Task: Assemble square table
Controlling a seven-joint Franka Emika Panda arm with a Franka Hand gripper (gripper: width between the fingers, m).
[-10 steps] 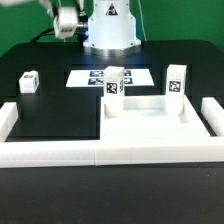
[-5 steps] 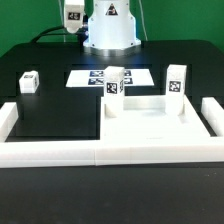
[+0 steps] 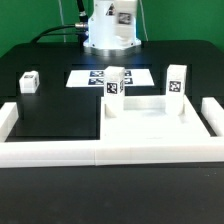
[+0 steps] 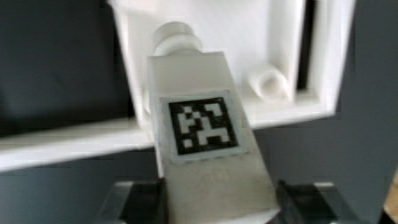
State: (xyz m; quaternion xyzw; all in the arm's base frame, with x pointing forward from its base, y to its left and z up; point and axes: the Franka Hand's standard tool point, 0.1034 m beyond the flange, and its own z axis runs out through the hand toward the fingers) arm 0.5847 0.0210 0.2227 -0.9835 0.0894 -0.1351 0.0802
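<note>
Between the fingers point(image 4: 299, 197), closed on its sides, a tagged white leg point(image 4: 205, 125) is gripped, its long axis running straight out from them. Beyond its tip the square top point(image 4: 317, 60) and a round socket point(image 4: 267, 82) are seen.

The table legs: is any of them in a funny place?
One leg isn't down with the other three legs. It hangs in the air, pinched in the gripper. That looks like carrying, not a mess: nothing looks broken or spilled.
</note>
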